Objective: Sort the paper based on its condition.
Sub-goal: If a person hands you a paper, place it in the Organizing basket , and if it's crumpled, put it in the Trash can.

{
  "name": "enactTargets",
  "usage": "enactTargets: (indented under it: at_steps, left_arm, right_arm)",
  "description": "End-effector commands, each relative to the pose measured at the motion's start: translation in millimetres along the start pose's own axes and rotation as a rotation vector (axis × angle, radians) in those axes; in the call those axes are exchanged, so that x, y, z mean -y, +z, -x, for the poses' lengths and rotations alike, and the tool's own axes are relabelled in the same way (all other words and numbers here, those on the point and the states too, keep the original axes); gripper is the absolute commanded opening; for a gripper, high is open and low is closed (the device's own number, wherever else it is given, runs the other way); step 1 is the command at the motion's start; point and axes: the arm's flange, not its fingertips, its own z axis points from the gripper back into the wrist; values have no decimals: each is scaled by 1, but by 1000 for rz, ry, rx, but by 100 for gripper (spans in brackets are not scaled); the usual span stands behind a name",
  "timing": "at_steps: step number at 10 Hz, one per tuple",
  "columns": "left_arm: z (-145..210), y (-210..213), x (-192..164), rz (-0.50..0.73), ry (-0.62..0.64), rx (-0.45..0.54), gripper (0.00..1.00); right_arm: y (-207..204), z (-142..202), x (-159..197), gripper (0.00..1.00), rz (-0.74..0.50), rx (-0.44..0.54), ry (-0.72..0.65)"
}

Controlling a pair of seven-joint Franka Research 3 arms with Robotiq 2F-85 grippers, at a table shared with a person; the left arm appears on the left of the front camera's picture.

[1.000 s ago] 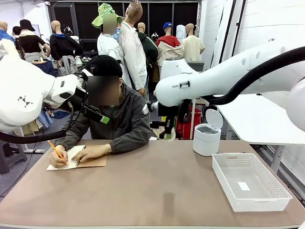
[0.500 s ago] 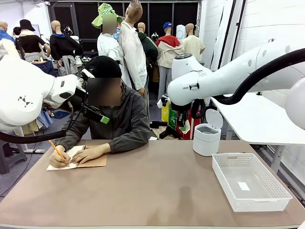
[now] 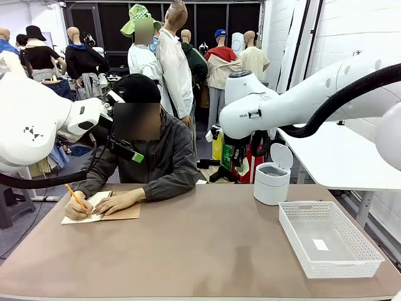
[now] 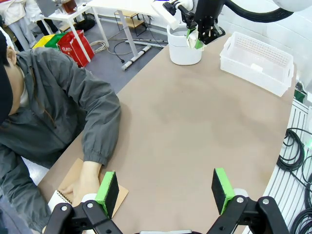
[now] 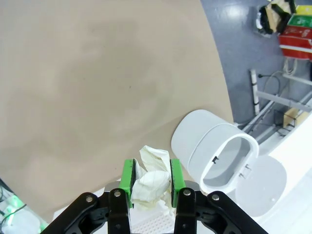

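Right fingers: my right gripper (image 5: pixel 152 168) pinched a crumpled ball of paper (image 5: pixel 151 183) between its green pads.
Where the ball was: held in the air just beside the white bin (image 5: pixel 214 146), whose lid stood open; I judged it not yet over the opening.
Left fingers: my left gripper (image 4: pixel 165 187) was spread wide and empty above the table, near the person's hand (image 4: pixel 87 178).
Done, as I judged: one flat sheet (image 3: pixel 320 244) lay in the mesh basket (image 3: pixel 310 204).
Left to do: drop the ball into the bin. More pages could come from the notebook (image 3: pixel 122 214), where the person was writing.
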Motion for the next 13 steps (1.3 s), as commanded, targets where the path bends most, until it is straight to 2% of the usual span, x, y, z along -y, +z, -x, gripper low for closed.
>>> enactTargets:
  at_steps: [1, 8, 13]
  left_arm:
    - [1, 0, 0, 6, 11, -3, 100]
    - [1, 0, 0, 6, 11, -3, 100]
    - [1, 0, 0, 6, 11, -3, 100]
  right_arm:
    - [-10, 5, 17, 35, 85, -21, -75]
    - [-46, 28, 91, 35, 186, -101, -238]
    - [-67, 42, 113, 35, 214, -166, -282]
